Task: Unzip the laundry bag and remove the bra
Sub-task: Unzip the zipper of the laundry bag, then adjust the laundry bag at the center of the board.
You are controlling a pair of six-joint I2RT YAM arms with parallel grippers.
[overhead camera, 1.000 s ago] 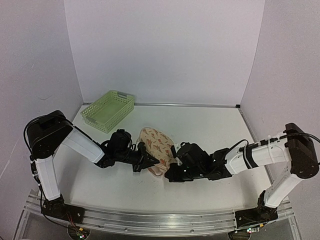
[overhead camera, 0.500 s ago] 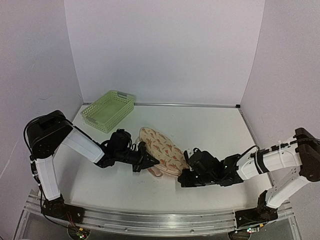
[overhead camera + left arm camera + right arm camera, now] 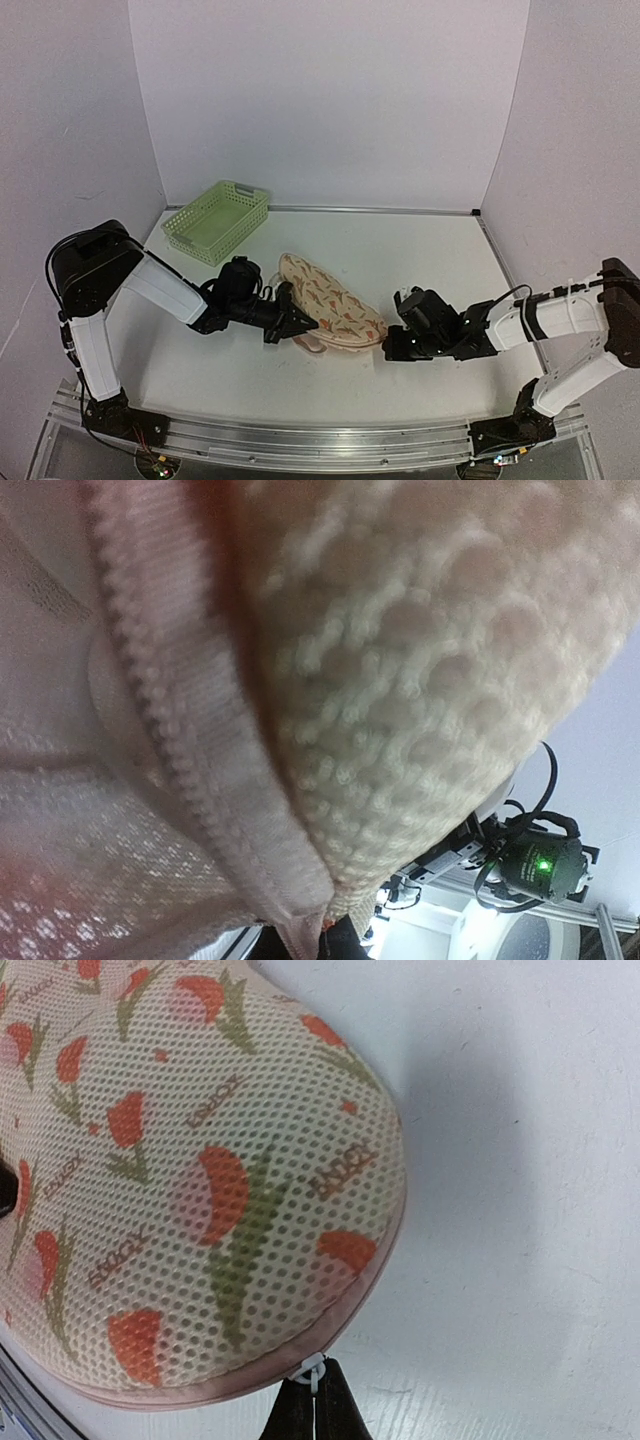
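The laundry bag (image 3: pixel 332 308), beige-pink with orange-red and green motifs, lies mid-table and stretches between both grippers. My left gripper (image 3: pixel 302 326) is shut on the bag's left edge. In the left wrist view the fabric and zip teeth (image 3: pixel 150 710) fill most of the frame, and only the tips of the left gripper (image 3: pixel 340 945) show at the bottom. My right gripper (image 3: pixel 388 346) is at the bag's right end. In the right wrist view the right gripper (image 3: pixel 316 1402) is shut on the white zip pull (image 3: pixel 312 1371) at the rim of the bag (image 3: pixel 190 1180). The bra is hidden.
A light green lattice basket (image 3: pixel 218 220) stands at the back left, near the left wall. White walls close in the table on three sides. Bare white table surface (image 3: pixel 430 260) lies behind and to the right of the bag.
My right gripper has travelled right along the bag's near edge with the zip pull in it. The bag now lies longer and flatter. The left arm has held still.
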